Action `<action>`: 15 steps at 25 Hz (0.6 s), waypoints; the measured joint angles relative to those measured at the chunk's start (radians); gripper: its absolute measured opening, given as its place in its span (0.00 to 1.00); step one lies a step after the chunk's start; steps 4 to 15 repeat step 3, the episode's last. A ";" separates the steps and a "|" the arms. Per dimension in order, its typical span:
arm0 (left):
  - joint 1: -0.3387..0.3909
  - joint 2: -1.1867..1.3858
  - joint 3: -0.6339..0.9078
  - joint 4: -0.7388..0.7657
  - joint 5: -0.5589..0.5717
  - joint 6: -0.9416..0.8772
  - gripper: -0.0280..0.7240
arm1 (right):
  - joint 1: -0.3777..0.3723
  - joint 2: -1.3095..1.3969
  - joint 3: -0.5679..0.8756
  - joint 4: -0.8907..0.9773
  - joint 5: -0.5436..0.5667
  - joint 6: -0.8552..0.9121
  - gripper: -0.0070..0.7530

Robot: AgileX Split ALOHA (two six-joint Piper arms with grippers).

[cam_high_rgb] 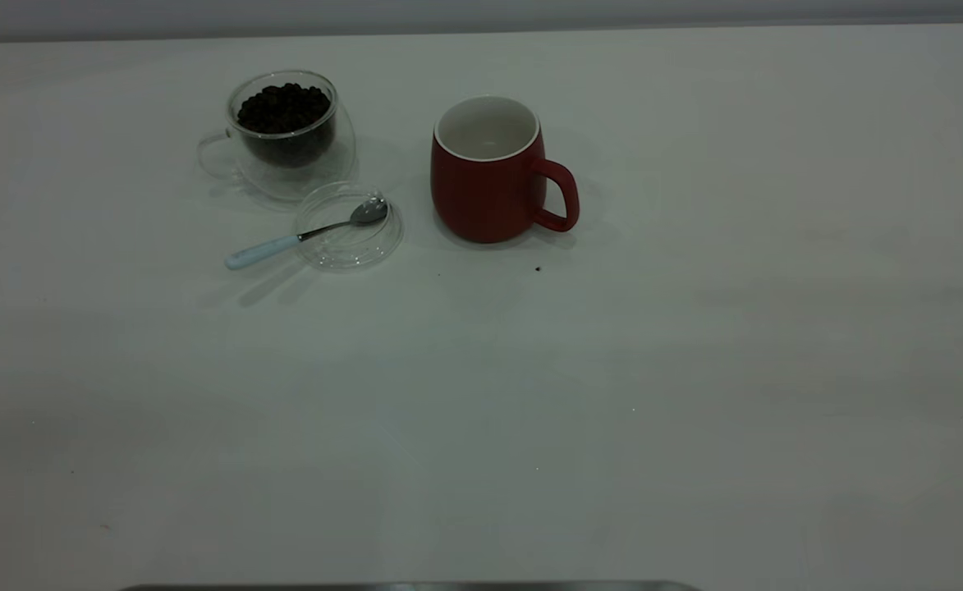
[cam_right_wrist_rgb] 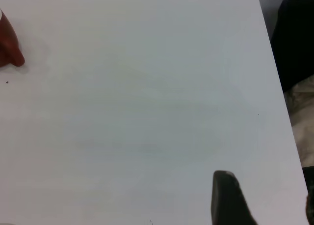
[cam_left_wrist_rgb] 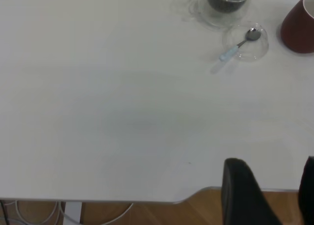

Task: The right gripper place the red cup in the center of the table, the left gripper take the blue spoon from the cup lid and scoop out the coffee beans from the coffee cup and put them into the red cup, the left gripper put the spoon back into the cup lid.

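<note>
Both jaws are standing open, holding nothing, well back from everything. I'm sending the left gripper (cam_left_wrist_rgb: 272,195) toward the pale-blue-handled metal spoon (cam_high_rgb: 304,235) lying across the clear glass lid (cam_high_rgb: 350,250), aiming for the handle; the right gripper (cam_right_wrist_rgb: 267,200) is idling, the dark-red ceramic mug (cam_high_rgb: 488,176) already standing mid-table.

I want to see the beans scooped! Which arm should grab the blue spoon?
Left, probably. The blue spoon rests on the cup lid at the table's left side, in the left claw's view; the right wrist view shows only the red cup's edge.
</note>
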 joint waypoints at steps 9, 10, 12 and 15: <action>0.000 0.000 0.000 -0.001 0.000 0.000 0.50 | 0.000 0.000 0.000 0.000 0.000 0.000 0.55; 0.000 0.000 0.000 -0.001 0.000 0.000 0.50 | 0.000 0.000 0.000 0.000 0.000 0.000 0.55; 0.000 0.000 0.000 -0.001 0.000 0.000 0.50 | 0.000 0.000 0.000 0.000 0.000 0.000 0.55; 0.000 0.000 0.000 -0.001 0.000 0.000 0.50 | 0.000 0.000 0.000 0.000 0.000 0.000 0.55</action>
